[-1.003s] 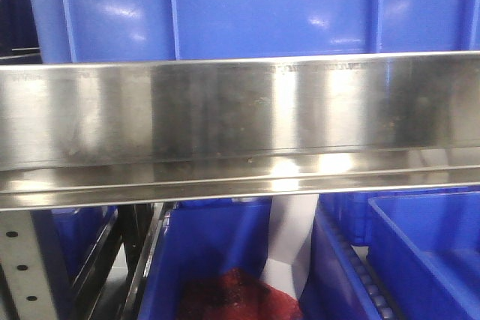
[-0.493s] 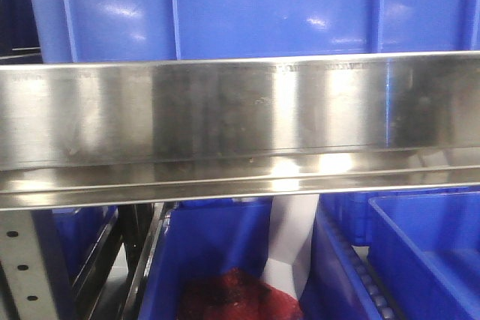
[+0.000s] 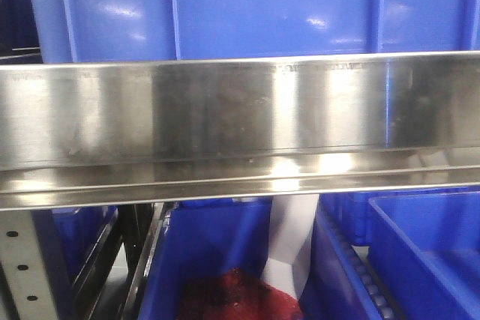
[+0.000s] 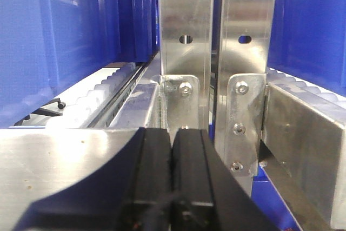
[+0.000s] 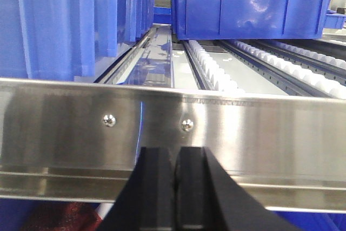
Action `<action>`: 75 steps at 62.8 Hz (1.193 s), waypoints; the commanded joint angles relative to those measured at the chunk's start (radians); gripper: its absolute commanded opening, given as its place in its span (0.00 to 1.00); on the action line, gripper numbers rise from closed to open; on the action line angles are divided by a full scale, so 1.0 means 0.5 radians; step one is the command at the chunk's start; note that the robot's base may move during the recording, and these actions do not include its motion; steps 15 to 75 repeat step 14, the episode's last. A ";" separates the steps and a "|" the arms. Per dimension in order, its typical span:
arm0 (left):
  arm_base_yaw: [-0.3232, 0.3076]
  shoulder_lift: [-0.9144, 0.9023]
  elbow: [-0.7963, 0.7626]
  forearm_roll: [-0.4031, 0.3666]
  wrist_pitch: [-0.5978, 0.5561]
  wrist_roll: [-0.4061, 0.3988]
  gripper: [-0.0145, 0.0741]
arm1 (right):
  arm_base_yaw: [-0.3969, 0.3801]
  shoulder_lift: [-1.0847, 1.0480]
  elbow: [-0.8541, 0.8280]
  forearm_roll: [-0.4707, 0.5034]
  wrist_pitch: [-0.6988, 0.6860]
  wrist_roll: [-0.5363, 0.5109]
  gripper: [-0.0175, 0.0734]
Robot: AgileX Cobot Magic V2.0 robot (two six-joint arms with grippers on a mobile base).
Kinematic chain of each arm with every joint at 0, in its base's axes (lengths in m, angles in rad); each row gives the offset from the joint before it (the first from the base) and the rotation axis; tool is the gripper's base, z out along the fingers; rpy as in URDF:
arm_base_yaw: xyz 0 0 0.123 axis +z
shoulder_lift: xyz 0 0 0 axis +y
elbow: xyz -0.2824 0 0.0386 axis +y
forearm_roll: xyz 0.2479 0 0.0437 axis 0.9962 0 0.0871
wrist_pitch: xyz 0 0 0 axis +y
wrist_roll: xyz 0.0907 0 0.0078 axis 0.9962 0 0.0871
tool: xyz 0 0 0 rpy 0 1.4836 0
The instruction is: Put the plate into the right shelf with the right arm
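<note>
The plate appeared in none of the three views, so its place could not be told. The right shelf (image 3: 240, 110) filled the front view: one wide steel rail ran across the frame, with one large blue bin (image 3: 247, 9) above the rail and at least three blue bins below it. A red mesh bundle (image 3: 236, 297) lay in the middle lower bin, and one grey perforated upright (image 3: 19, 260) stood below the rail at the left.

Right wrist view: right gripper (image 5: 174, 187) clenched, black fingers pressed together with nothing between them, just in front of the rail, which carried two screws (image 5: 110, 119). This view showed the white roller tracks (image 5: 213, 71) behind the rail and one blue bin (image 5: 248, 6) resting on them.

Left wrist view: left gripper (image 4: 172, 171) likewise clenched and empty. Only this view showed two steel uprights (image 4: 186, 25) with bolted brackets, standing just behind the gripper.
</note>
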 commanded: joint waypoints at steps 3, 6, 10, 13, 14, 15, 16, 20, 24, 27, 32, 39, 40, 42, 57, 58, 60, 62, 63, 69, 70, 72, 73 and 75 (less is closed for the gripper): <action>-0.013 -0.023 0.016 -0.004 -0.173 -0.005 0.11 | -0.013 -0.029 -0.018 0.012 -0.177 -0.015 0.25; -0.013 -0.023 0.016 -0.004 -0.173 -0.005 0.11 | -0.013 -0.029 -0.018 0.012 -0.177 -0.015 0.25; -0.013 -0.023 0.016 -0.004 -0.173 -0.005 0.11 | -0.013 -0.029 -0.018 0.012 -0.177 -0.015 0.25; -0.013 -0.023 0.016 -0.004 -0.173 -0.005 0.11 | -0.013 -0.029 -0.018 0.012 -0.177 -0.015 0.25; -0.013 -0.023 0.016 -0.004 -0.173 -0.005 0.11 | -0.013 -0.029 -0.018 0.012 -0.177 -0.015 0.25; -0.013 -0.023 0.016 -0.004 -0.173 -0.005 0.11 | -0.013 -0.029 -0.018 0.012 -0.177 -0.015 0.25; -0.013 -0.023 0.016 -0.004 -0.173 -0.005 0.11 | -0.013 -0.029 -0.018 0.012 -0.177 -0.015 0.25; -0.013 -0.023 0.016 -0.004 -0.173 -0.005 0.11 | -0.013 -0.029 -0.018 0.012 -0.177 -0.015 0.25; -0.013 -0.023 0.016 -0.004 -0.173 -0.005 0.11 | -0.013 -0.029 -0.018 0.012 -0.177 -0.015 0.25; -0.013 -0.023 0.016 -0.004 -0.173 -0.005 0.11 | -0.013 -0.029 -0.018 0.012 -0.177 -0.015 0.25; -0.013 -0.023 0.016 -0.004 -0.173 -0.005 0.11 | -0.013 -0.029 -0.018 0.012 -0.177 -0.015 0.25; -0.013 -0.023 0.016 -0.004 -0.173 -0.005 0.11 | -0.013 -0.029 -0.018 0.012 -0.177 -0.015 0.25; -0.013 -0.023 0.016 -0.004 -0.173 -0.005 0.11 | -0.013 -0.029 -0.018 0.012 -0.177 -0.015 0.25; -0.013 -0.023 0.016 -0.004 -0.173 -0.005 0.11 | -0.013 -0.029 -0.018 0.012 -0.177 -0.015 0.25; -0.013 -0.023 0.016 -0.004 -0.173 -0.005 0.11 | -0.013 -0.029 -0.018 0.012 -0.177 -0.015 0.25; -0.013 -0.023 0.016 -0.004 -0.173 -0.005 0.11 | -0.013 -0.029 -0.018 0.012 -0.177 -0.015 0.25; -0.013 -0.023 0.016 -0.004 -0.173 -0.005 0.11 | -0.013 -0.029 -0.018 0.012 -0.177 -0.015 0.25; -0.013 -0.023 0.016 -0.004 -0.173 -0.005 0.11 | -0.013 -0.029 -0.018 0.012 -0.177 -0.015 0.25; -0.013 -0.023 0.016 -0.004 -0.173 -0.005 0.11 | -0.013 -0.029 -0.018 0.012 -0.177 -0.015 0.25; -0.013 -0.023 0.016 -0.004 -0.173 -0.005 0.11 | -0.013 -0.029 -0.018 0.012 -0.177 -0.015 0.25; -0.013 -0.023 0.016 -0.004 -0.173 -0.005 0.11 | -0.013 -0.029 -0.018 0.012 -0.177 -0.015 0.25; -0.013 -0.023 0.016 -0.004 -0.173 -0.005 0.11 | -0.013 -0.029 -0.018 0.012 -0.177 -0.015 0.25; -0.013 -0.023 0.016 -0.004 -0.173 -0.005 0.11 | -0.013 -0.029 -0.018 0.012 -0.177 -0.015 0.25; -0.013 -0.023 0.016 -0.004 -0.173 -0.005 0.11 | -0.013 -0.029 -0.018 0.012 -0.177 -0.015 0.25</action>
